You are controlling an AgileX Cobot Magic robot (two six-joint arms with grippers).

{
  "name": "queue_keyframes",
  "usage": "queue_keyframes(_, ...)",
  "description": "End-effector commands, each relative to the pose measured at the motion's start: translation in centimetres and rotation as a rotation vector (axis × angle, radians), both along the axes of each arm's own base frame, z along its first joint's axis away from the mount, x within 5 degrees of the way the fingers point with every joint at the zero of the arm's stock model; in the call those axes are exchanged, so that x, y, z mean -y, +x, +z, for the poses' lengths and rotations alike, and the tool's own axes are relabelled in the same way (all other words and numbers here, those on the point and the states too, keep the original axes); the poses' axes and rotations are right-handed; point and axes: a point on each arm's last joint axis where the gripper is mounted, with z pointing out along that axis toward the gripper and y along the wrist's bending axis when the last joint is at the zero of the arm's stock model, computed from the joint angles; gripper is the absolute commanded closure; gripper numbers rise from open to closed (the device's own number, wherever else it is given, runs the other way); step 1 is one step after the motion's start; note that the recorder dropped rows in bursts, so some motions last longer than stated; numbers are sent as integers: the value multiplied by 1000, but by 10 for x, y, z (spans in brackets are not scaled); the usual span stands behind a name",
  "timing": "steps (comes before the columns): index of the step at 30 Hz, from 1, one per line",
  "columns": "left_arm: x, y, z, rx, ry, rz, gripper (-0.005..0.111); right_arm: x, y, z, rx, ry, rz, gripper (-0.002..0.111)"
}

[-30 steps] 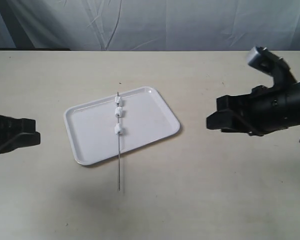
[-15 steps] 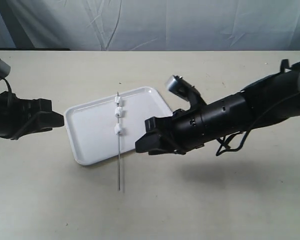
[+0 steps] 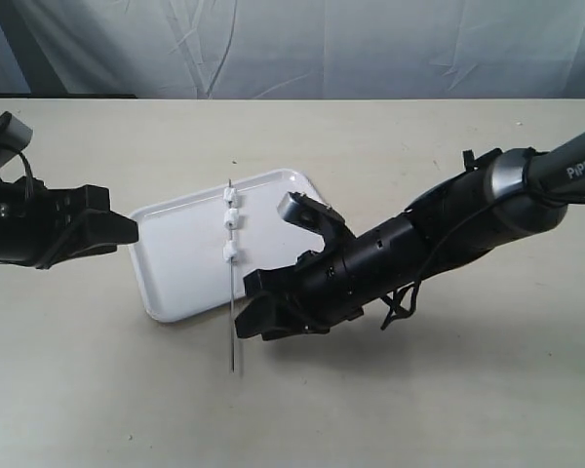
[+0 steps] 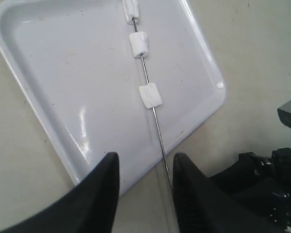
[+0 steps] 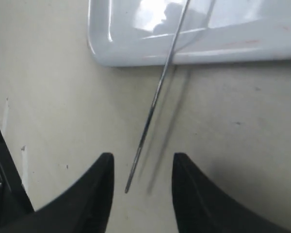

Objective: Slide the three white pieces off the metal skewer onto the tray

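Note:
The white tray [image 3: 175, 255] lies mid-table with the thin metal skewer [image 3: 233, 322] across it, its near end sticking out past the rim onto the table. Three white pieces [image 3: 232, 254] sit threaded on the part over the tray. My right gripper [image 3: 246, 307] is open, low beside the skewer's free end. In the right wrist view that end [image 5: 155, 102] lies between the open fingers [image 5: 99, 194]. My left gripper [image 3: 122, 222] is open at the tray's left edge. In the left wrist view the pieces [image 4: 150, 95] and skewer [image 4: 157, 131] lie ahead of it [image 4: 145, 158].
A grey cloth backdrop [image 3: 292, 44] hangs behind the beige table. The right arm's black body [image 3: 439, 239] stretches over the table right of the tray, and it shows in the left wrist view [image 4: 266, 189]. Bare tabletop [image 3: 370, 409] lies in front.
The right arm has swung in from the right and down to the skewer's free end. The left gripper has advanced to the tray's left edge. Skewer and pieces have not moved.

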Motion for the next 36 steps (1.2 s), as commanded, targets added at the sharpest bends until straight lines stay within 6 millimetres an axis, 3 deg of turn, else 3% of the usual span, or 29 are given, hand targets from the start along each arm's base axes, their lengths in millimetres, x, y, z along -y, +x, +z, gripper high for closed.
queue_keyframes(1,2,2,2,6,-29,13,70,-2,3,-8,-4,3,-5,70)
queue_keyframes(13,3,3,3,21,-31,6,70,-29,12,-25,-7,31,21,70)
queue_keyframes(20,3,3,3,21,-32,7,70,-43,15,-25,13,29,18,71)
queue_keyframes(22,3,3,3,21,-34,9,70,-42,16,-27,20,3,-4,83)
queue_keyframes(24,3,3,3,21,-34,9,70,-40,17,-30,51,-42,0,105)
queue_keyframes(25,3,3,3,21,-34,9,70,-40,17,-31,55,-54,4,108)
queue_keyframes(36,3,2,3,20,-33,0,70,-40,10,-29,-3,-76,32,109)
